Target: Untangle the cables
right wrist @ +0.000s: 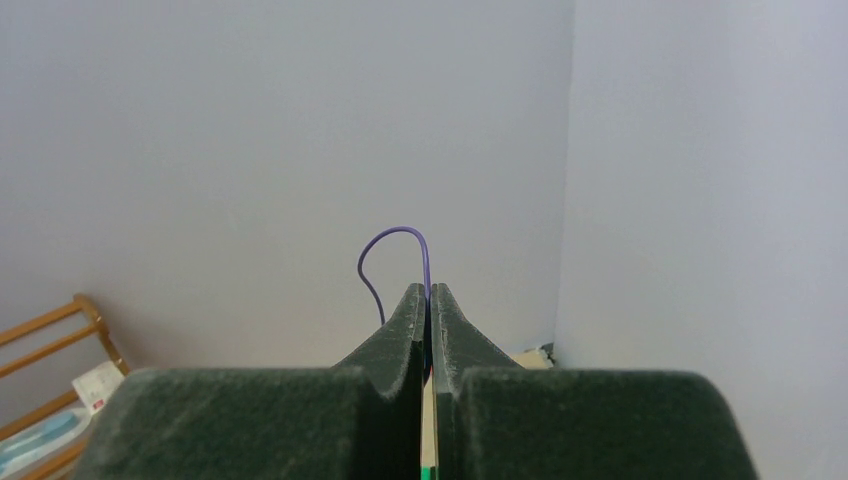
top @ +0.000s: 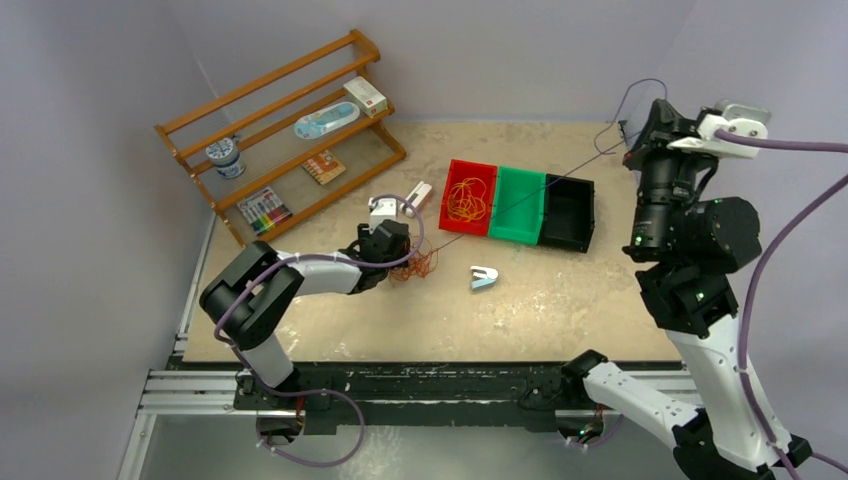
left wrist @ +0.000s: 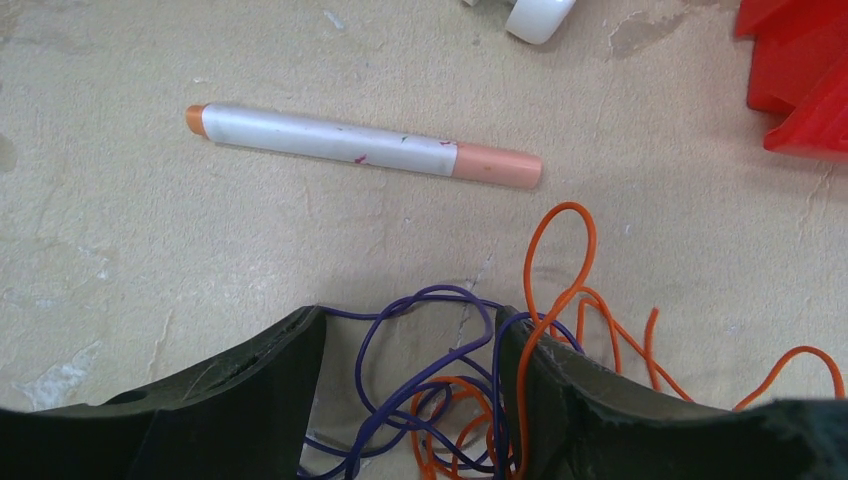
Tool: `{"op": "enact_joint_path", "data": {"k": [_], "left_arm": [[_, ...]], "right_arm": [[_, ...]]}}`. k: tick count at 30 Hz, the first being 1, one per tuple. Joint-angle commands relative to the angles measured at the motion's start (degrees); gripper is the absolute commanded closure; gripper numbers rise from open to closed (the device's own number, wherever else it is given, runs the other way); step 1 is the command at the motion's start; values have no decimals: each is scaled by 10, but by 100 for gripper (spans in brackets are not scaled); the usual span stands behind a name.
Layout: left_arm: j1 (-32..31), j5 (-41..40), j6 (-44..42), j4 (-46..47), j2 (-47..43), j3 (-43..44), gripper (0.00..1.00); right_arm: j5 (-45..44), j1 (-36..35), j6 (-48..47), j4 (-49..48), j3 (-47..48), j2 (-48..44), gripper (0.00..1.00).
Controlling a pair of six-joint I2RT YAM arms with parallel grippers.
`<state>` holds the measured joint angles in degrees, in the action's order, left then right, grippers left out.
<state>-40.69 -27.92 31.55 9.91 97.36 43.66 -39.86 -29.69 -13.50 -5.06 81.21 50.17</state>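
Note:
A tangle of thin orange and purple cables (top: 418, 263) lies on the table at mid-left. My left gripper (top: 398, 255) is down on it, open; in the left wrist view the purple (left wrist: 420, 330) and orange (left wrist: 560, 270) wires lie loose between and around its fingers (left wrist: 590, 400). My right gripper (top: 630, 145) is raised high at the right, shut on one purple wire (top: 540, 195) that runs taut from the tangle up to it. The wire's free end (right wrist: 395, 250) loops above the closed fingertips (right wrist: 428, 292). More orange cables (top: 467, 200) lie in the red bin.
Red (top: 452, 178), green (top: 522, 208) and black (top: 568, 212) bins stand in a row beyond the tangle. A white marker with an orange cap (left wrist: 360, 146) lies just ahead of the left gripper. A small white-blue object (top: 483, 278) lies to the right. A wooden rack (top: 280, 130) stands at back left.

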Motion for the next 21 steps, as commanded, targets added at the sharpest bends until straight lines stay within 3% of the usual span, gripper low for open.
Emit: {"op": "enact_joint_path", "data": {"k": [1, 21], "left_arm": [[13, 14, 35, -45, -10, -31, 37], [149, 91, 125, 0, -133, -110, 33]], "right_arm": [[-43, 3, -39, -84, 31, -27, 100], [-78, 2, -84, -114, 26, -50, 100]]}}
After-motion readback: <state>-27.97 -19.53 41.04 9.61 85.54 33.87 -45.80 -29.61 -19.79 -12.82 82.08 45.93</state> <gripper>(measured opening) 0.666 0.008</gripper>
